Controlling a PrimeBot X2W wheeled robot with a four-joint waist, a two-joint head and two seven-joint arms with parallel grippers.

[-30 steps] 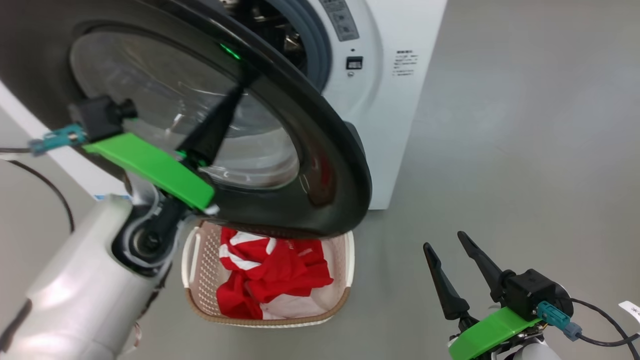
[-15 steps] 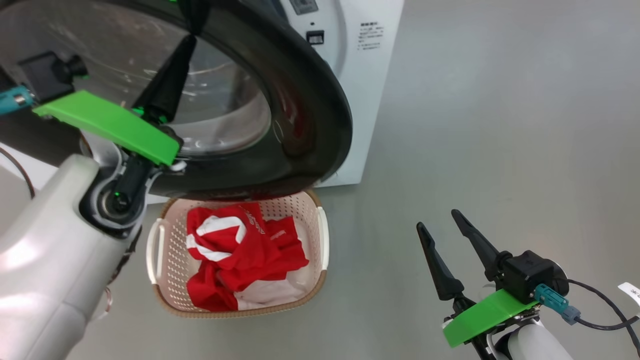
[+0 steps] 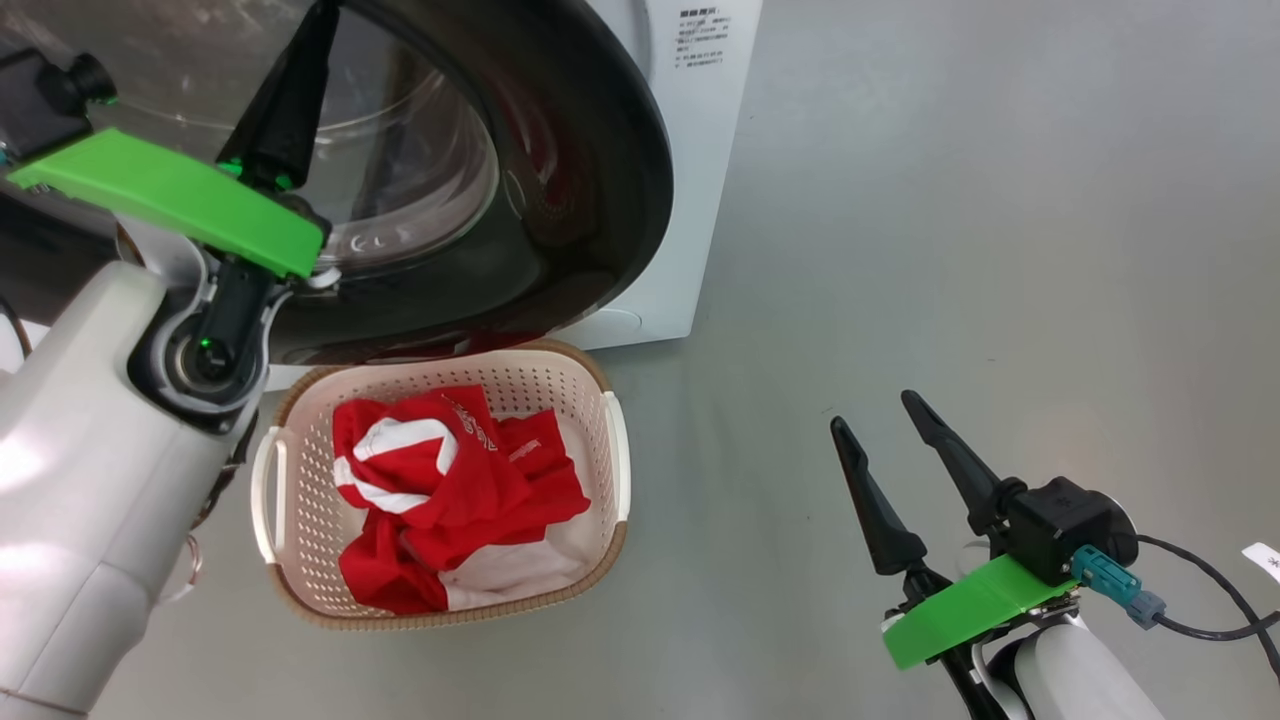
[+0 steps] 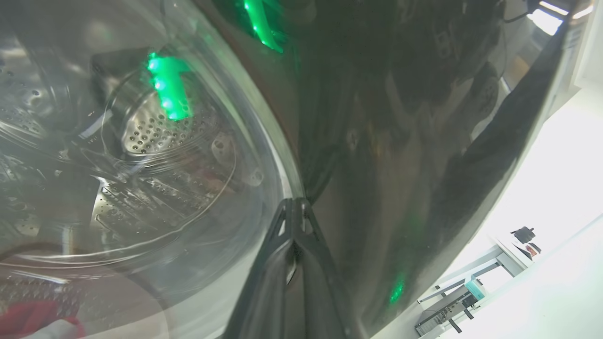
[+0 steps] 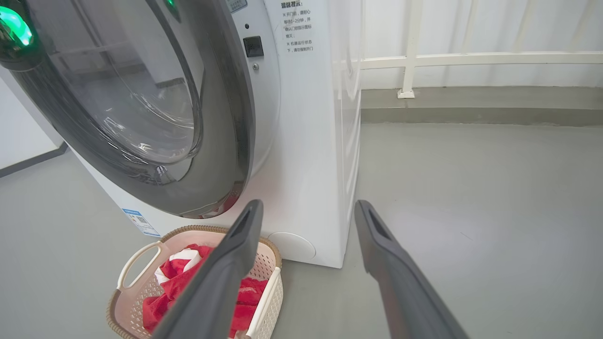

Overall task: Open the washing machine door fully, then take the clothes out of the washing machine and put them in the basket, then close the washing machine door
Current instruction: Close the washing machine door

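Note:
The glossy black washing machine door stands close against the white washing machine, with a narrow gap on its right edge in the right wrist view. My left gripper is shut and empty. Its fingertips press on the door where the glass bowl meets the black ring. Below the door, the cream basket holds the red and white clothes. My right gripper hangs open and empty over the floor, right of the basket. Beyond its fingers I see the machine, the door, the basket and the clothes.
Grey floor stretches out to the right of the machine. A white railing runs along the wall behind. A cable trails from my right wrist. A blue sticker sits low on the machine's front.
The door has swung closer to the machine with my shut left gripper against it, and the drum opening is now covered. The head camera has shifted. The right gripper stays open.

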